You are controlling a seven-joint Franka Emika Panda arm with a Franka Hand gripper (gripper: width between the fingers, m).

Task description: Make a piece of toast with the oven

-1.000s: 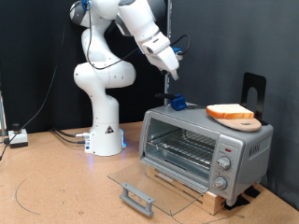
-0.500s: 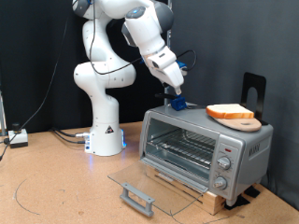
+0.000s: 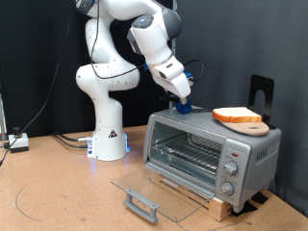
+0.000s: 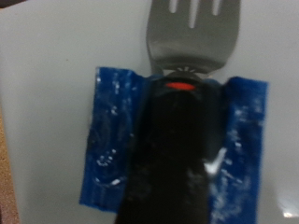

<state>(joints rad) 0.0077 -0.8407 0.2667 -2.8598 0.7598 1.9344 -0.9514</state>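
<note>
The oven (image 3: 197,144) stands at the exterior view's right with its glass door (image 3: 154,191) dropped open and flat; the rack inside is bare. The piece of toast (image 3: 234,115) lies on a round wooden board (image 3: 252,126) on the oven's top. My gripper (image 3: 183,98) is low over the oven's top, at its left end, right above a small blue object (image 3: 183,109). The wrist view shows this blue holder (image 4: 107,140) close up, with a fork (image 4: 187,37) whose black handle (image 4: 177,159) rests across it. My fingers do not show there.
The oven sits on a wooden block (image 3: 197,195) on a brown table. A black stand (image 3: 262,96) rises behind the oven. The arm's white base (image 3: 108,135) is at the back left, and cables (image 3: 24,142) lie at the far left.
My arm has moved down, bringing the gripper from above the oven's left end down onto the blue object. Toast and oven have not moved.
</note>
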